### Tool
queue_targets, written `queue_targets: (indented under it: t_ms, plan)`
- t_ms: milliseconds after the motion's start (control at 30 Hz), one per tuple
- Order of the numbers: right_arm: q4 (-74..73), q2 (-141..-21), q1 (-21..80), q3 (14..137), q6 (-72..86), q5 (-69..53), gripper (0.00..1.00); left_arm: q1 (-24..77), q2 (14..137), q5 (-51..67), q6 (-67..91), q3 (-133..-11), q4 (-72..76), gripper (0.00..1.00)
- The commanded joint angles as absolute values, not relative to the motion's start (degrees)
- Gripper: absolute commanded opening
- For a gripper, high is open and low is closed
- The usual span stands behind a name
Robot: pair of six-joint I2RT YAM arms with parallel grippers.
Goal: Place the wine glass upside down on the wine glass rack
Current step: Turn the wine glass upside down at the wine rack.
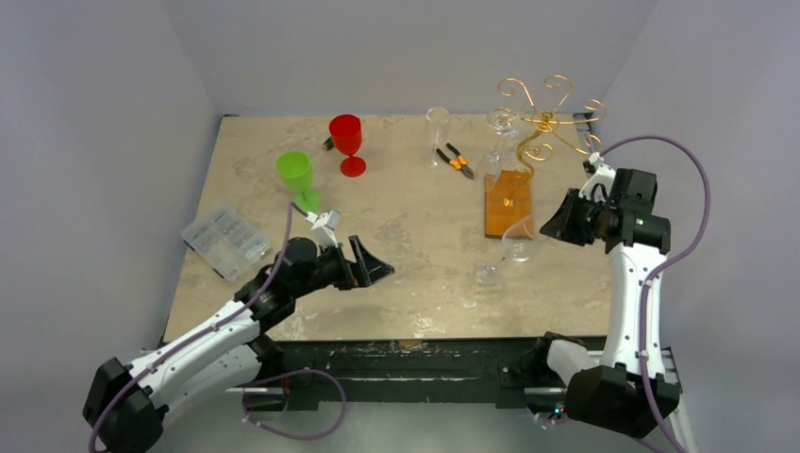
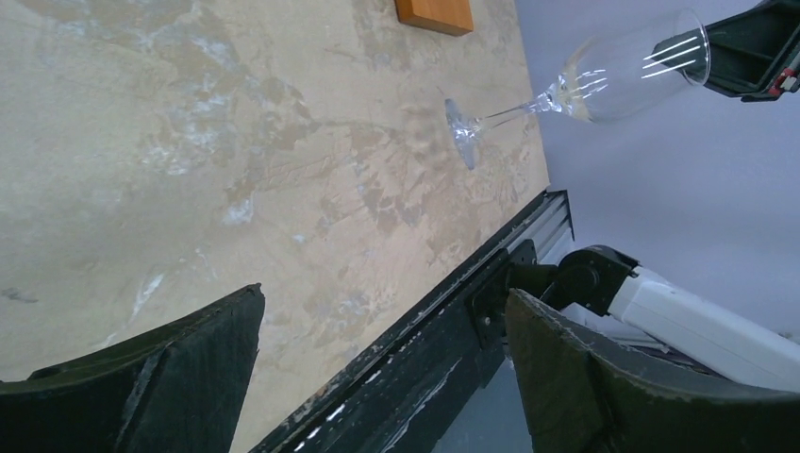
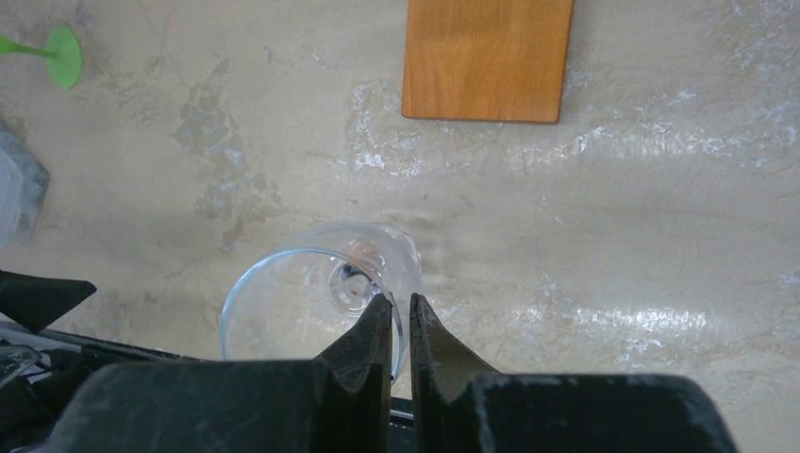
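Pinching the rim of the clear stemmed wine glass (image 2: 604,80) with the right fingers (image 3: 363,344), pressed nearly together on the thin wall. Holding it tilted at the 4 o'clock part of the beige marbled desk (image 1: 415,217), foot lowest, toward 8 o'clock; cannot tell whether touching. Just at 6 o'clock of the gold wire wine glass rack with spiral arms (image 1: 544,118) and its orange-brown wooden base (image 1: 508,203). Hovering near 7 o'clock with the left fingers (image 2: 179,377) spread wide, empty.

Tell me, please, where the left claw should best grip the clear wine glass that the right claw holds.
Probably the stem, coming from the left: the right claw pinches the rim, so the wine glass lies tilted with its stem and foot pointing toward the open left claw.
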State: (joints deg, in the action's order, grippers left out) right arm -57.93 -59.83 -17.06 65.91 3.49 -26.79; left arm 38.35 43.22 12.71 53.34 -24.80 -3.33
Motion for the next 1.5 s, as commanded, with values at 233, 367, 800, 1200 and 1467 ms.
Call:
queue_targets:
  t_ms: [233, 367, 800, 1200, 1467]
  plan:
    - [-55.1, -58.1, -13.5, 65.5, 7.7, -30.7, 0.01, 43.0, 61.1, 9.8, 64.6, -26.0, 21.0, 0.94]
    - [-54.4, -57.9, -12.1, 65.2, 9.0, -30.8, 0.01, 44.4, 69.1, 10.9, 68.0, -27.7, 27.6, 0.92]
    - [-52.7, -57.4, -10.8, 63.7, 10.8, -32.9, 0.01, 49.6, 95.2, 14.5, 82.8, -34.3, 49.4, 0.8]
    - [-51.4, -57.3, -10.8, 63.0, 12.0, -34.9, 0.01, 52.0, 104.3, 15.5, 87.5, -38.7, 54.1, 0.61]
    - [-51.0, -56.6, -10.7, 62.6, 12.5, -36.0, 0.01, 52.6, 109.1, 16.4, 91.9, -39.5, 60.3, 0.48]
